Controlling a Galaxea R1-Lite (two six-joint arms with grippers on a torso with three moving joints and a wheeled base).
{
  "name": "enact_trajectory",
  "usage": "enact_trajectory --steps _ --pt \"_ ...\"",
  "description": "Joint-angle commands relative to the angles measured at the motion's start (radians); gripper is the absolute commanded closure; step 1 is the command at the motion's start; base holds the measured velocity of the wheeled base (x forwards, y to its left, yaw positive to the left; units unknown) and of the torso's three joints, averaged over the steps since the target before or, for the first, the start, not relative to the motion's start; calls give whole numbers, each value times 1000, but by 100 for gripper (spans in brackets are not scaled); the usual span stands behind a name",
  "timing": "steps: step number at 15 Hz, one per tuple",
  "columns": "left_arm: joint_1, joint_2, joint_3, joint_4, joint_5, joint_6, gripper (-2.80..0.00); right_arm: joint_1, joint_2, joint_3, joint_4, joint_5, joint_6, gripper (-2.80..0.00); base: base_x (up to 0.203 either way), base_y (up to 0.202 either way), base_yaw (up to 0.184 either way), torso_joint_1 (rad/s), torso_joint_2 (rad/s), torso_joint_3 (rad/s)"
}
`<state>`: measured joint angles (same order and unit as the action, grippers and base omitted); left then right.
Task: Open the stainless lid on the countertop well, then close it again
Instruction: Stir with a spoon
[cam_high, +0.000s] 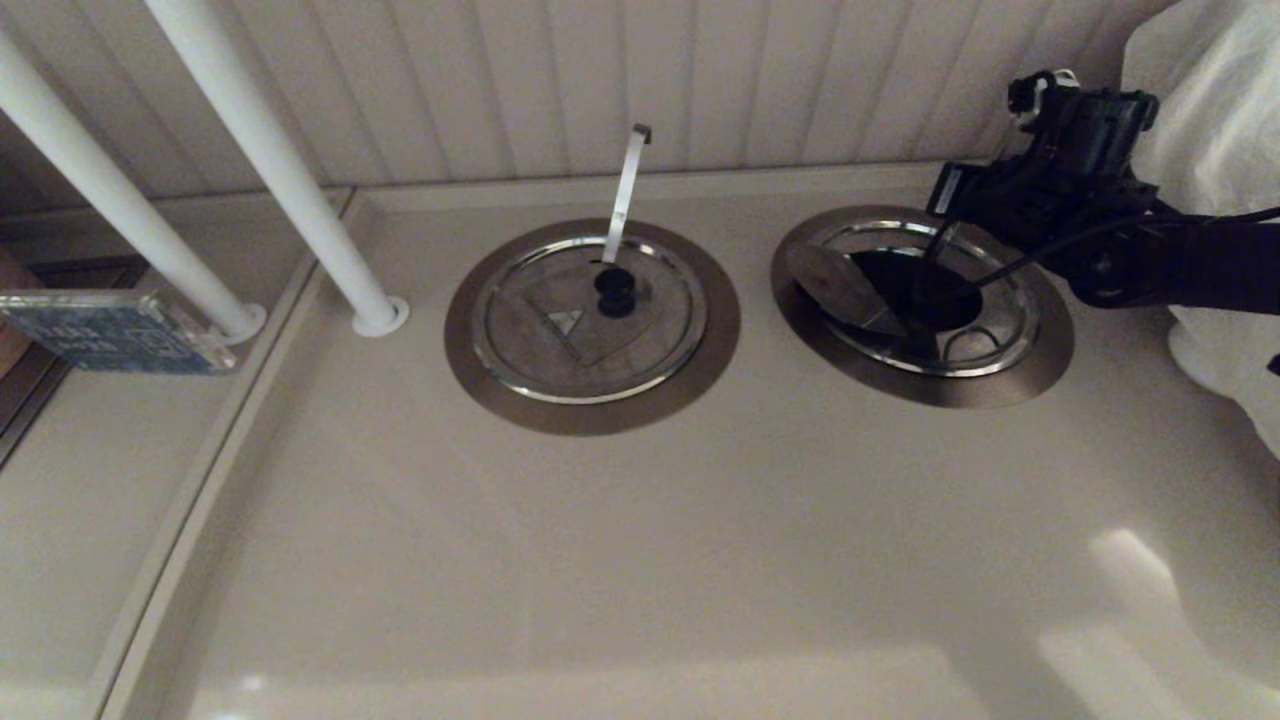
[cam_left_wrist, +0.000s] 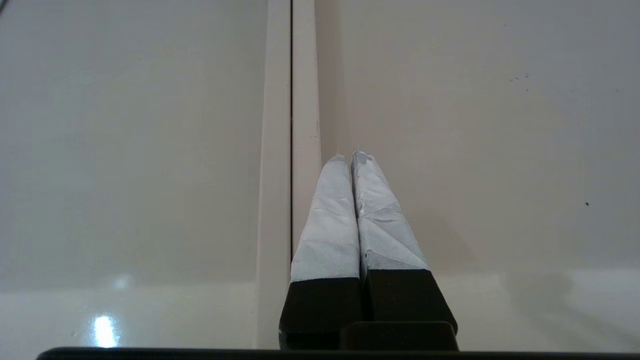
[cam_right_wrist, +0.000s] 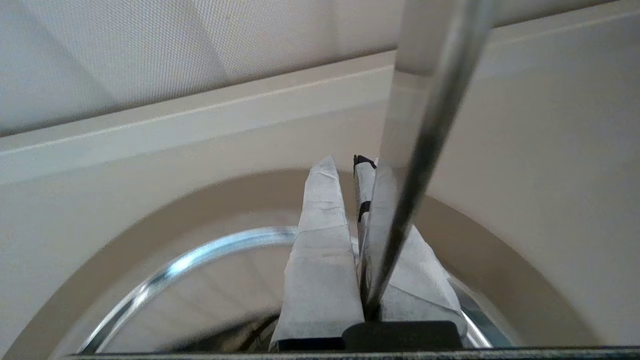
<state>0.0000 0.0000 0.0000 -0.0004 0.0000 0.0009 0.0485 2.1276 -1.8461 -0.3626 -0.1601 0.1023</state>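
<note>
On the right, the countertop well (cam_high: 1045, 365) has a wide brushed-steel collar, and its dark hole (cam_high: 920, 295) shows. The stainless lid (cam_high: 838, 283) has its steel flap lifted on the hole's left side; I cannot see its black knob. My right gripper (cam_high: 950, 215) hangs over the well's far rim. Its taped fingers (cam_right_wrist: 320, 250) sit close together. The flat utensil handle (cam_right_wrist: 425, 125) crosses one finger and drops into the slot between them. The steel rim (cam_right_wrist: 165, 272) curves below the right gripper (cam_right_wrist: 346, 161). My left gripper (cam_left_wrist: 347, 154) is shut and idle over bare counter, away from the wells.
The twin lid (cam_high: 560, 330), closed, has a black knob (cam_high: 615, 290) and a hook-tipped handle (cam_high: 627, 180). Two white poles (cam_high: 270, 160) rise at the left. A blue-patterned box (cam_high: 110, 330) sits beyond the counter's raised left edge (cam_high: 215, 470). White cloth (cam_high: 1220, 150) hangs at the right.
</note>
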Motion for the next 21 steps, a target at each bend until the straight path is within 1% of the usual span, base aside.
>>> enact_trajectory --steps 1,3,7,11,14,17,21 --pt "0 -1 0 0 0 0 0 2 -135 114 -3 7 2 0 0 0 0 0 0 0" --pt "0 0 0 -1 0 0 0 3 -209 213 -3 39 2 0 0 0 0 0 0 0" --pt "0 0 0 0 0 1 0 5 -262 275 7 97 -4 0 0 0 0 0 0 0" --pt "0 -2 0 -1 0 -1 0 10 -215 270 7 96 -7 0 0 0 0 0 0 0" --pt "0 0 0 0 0 1 0 12 -167 234 3 99 -4 0 0 0 0 0 0 0" --pt "0 -1 0 0 0 1 0 40 -115 161 1 95 5 0 0 0 0 0 0 0" --pt "0 -2 0 -1 0 -1 0 84 -134 158 0 100 25 0 0 0 0 0 0 0"
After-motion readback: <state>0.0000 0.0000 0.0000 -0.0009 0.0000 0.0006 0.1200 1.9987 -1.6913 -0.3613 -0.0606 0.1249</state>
